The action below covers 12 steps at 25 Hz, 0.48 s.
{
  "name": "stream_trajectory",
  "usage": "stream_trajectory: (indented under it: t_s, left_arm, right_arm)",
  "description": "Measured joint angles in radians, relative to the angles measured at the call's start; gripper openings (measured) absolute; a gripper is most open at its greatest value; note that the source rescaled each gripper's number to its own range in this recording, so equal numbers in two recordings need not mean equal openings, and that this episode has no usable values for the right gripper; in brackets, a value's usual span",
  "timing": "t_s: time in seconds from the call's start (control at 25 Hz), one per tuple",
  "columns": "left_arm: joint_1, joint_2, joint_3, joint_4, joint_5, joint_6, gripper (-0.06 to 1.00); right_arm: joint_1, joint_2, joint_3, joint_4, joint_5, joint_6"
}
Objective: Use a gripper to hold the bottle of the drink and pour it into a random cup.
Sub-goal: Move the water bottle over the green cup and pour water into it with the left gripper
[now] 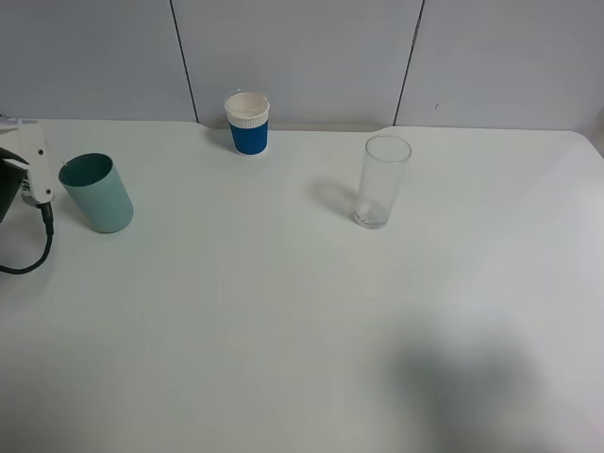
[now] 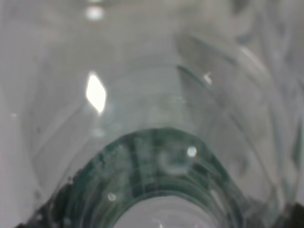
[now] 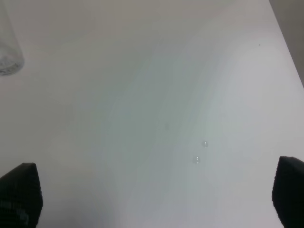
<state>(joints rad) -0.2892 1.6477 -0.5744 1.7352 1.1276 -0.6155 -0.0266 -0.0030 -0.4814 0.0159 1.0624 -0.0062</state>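
The bottle of the drink [image 2: 156, 156] fills the left wrist view at very close range: clear plastic with a dark green label band. It is out of the exterior high view. Only the white body of my left gripper [image 1: 28, 160] shows there, at the far left edge, just left of the teal-green cup [image 1: 97, 193], which stands upright on the table. The jaws seem shut on the bottle, with dark tips at the picture's lower corners. My right gripper [image 3: 156, 199] is open and empty above bare table, its black fingertips [image 3: 19, 194] far apart.
A blue-and-white paper cup [image 1: 248, 123] stands at the back near the wall. A tall clear glass [image 1: 382, 179] stands right of centre; its base shows in the right wrist view [image 3: 7, 47]. Two small droplets [image 3: 204, 143] lie on the white table [image 1: 283, 321]. A black cable [image 1: 38, 250] trails at the left.
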Motion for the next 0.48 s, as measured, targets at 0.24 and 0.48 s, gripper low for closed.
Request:
stream_trajectory:
  t_s: [0.24,0.48]
  left_arm:
    - [0.000,0.000,-0.012,0.002,0.000,0.015,0.00]
    - [0.000,0.000,-0.012,0.002,-0.001,0.052,0.00]
  right_arm:
    - [0.000,0.000,0.000,0.000,0.000,0.000]
    - [0.000,0.000,0.000,0.000,0.000,0.000]
